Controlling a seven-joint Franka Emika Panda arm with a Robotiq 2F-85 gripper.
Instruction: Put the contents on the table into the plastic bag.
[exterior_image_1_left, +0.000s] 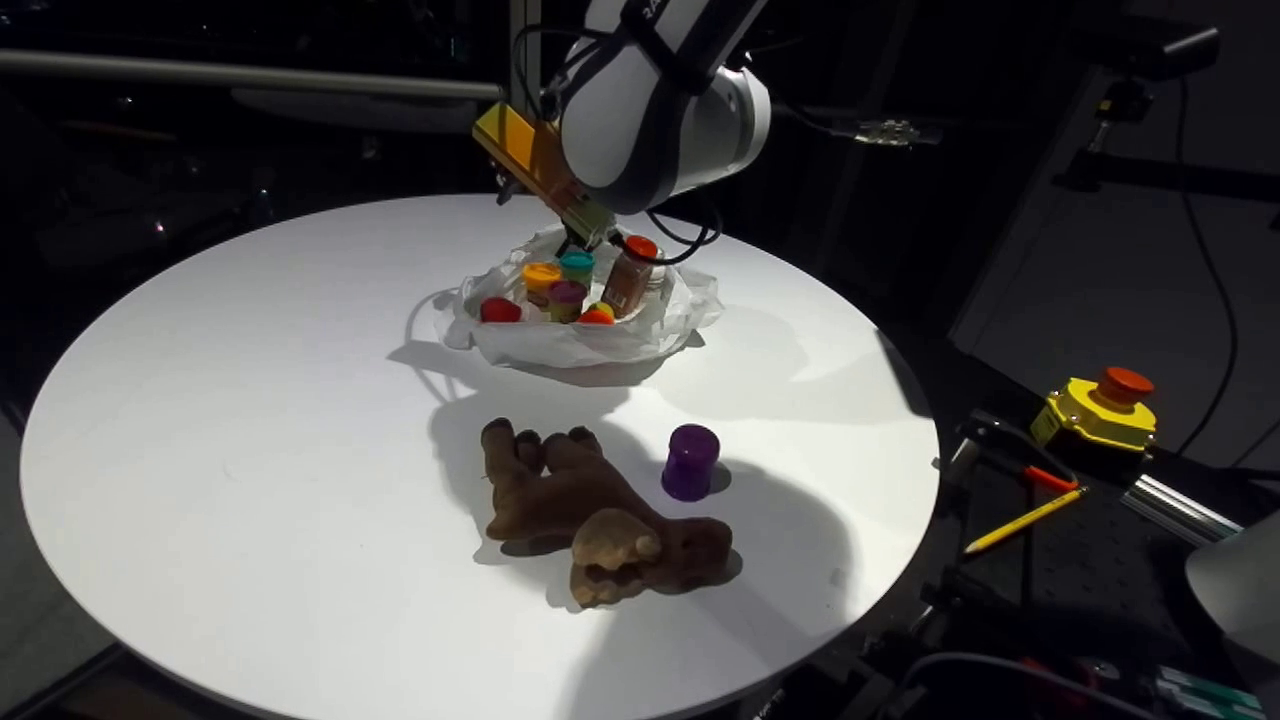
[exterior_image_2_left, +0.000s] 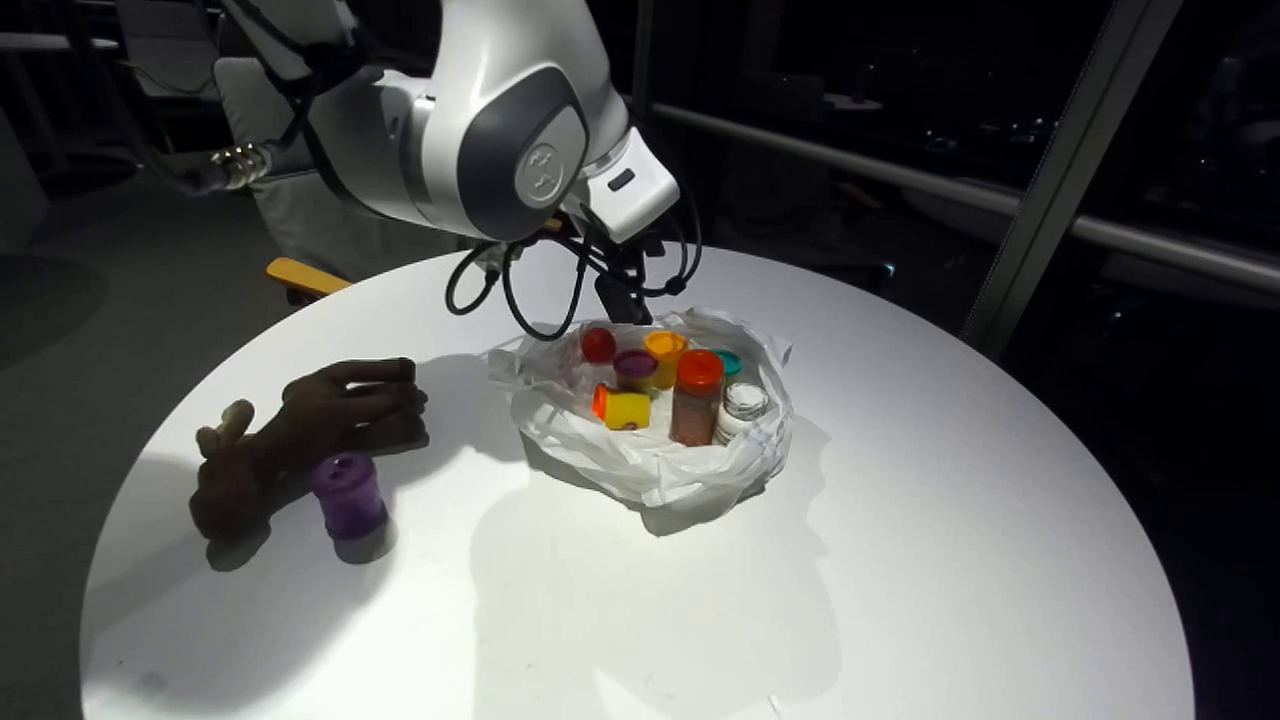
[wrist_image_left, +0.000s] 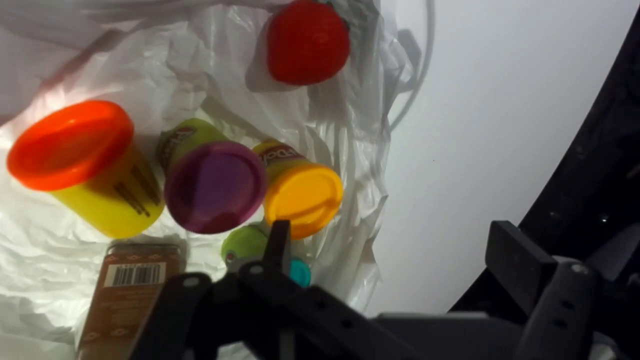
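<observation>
On the round white table (exterior_image_1_left: 250, 400), the plastic bag (exterior_image_2_left: 640, 475) lies spread with its rim folded down. Inside it are a red ball-like piece (wrist_image_left: 308, 42), tubs with an orange-red lid (wrist_image_left: 75, 145), a purple lid (wrist_image_left: 217, 187), a yellow-orange lid (wrist_image_left: 305, 197) and a teal lid (wrist_image_left: 300, 272), a brown bottle with red cap (exterior_image_1_left: 628, 278) and a white-lidded jar (exterior_image_2_left: 743, 405). Outside the bag, the brown plush toy (exterior_image_1_left: 590, 520) lies on its side beside an upright purple cup (exterior_image_1_left: 690, 462). My gripper (wrist_image_left: 390, 235) hangs over the bag's edge, open, nothing between its fingers.
A black side surface carries a yellow box with a red button (exterior_image_1_left: 1105, 410) and a yellow pencil (exterior_image_1_left: 1027, 520). A chair (exterior_image_2_left: 290, 180) stands behind the table. Cables (exterior_image_2_left: 570, 300) loop below the wrist, near the bag. A metal rail (exterior_image_1_left: 250, 75) runs beyond the table.
</observation>
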